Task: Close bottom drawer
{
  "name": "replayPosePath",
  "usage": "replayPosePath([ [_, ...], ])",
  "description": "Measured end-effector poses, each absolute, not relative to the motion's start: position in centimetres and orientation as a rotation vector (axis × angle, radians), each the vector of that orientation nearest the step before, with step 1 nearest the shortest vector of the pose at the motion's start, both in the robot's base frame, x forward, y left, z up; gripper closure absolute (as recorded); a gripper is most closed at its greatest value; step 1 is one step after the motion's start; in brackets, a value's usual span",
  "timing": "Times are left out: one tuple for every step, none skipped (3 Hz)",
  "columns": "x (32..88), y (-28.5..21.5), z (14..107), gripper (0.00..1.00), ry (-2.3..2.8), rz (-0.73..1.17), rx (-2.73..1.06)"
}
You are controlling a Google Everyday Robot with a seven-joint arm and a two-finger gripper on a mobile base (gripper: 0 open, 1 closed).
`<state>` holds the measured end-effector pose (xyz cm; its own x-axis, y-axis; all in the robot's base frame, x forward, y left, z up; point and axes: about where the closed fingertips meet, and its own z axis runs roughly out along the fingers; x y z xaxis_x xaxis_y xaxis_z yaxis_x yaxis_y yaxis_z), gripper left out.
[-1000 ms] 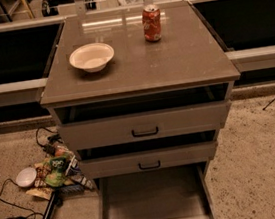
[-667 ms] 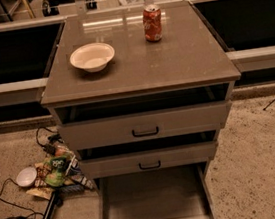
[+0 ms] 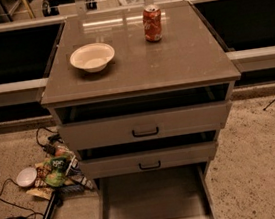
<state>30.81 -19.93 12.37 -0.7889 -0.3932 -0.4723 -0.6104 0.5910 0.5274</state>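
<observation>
Fingers unseen; floor clutter (image 3: 55, 170) beside bottom drawer (image 3: 155, 202)

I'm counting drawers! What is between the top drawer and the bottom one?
In the camera view, the middle drawer sits above the bottom drawer. The gripper is out of sight.

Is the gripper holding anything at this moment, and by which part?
It cannot be told: the gripper is outside the camera view. The bottom drawer stands pulled out, and nothing in view is touching it.
</observation>
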Motion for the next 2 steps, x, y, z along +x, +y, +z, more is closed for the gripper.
replayPosePath([
  [34.4, -18.9, 13.1, 1.0, 2.468, 0.994, -0.844],
  [38.6, -17.1, 13.7, 1.0, 2.426, 0.99, -0.877],
])
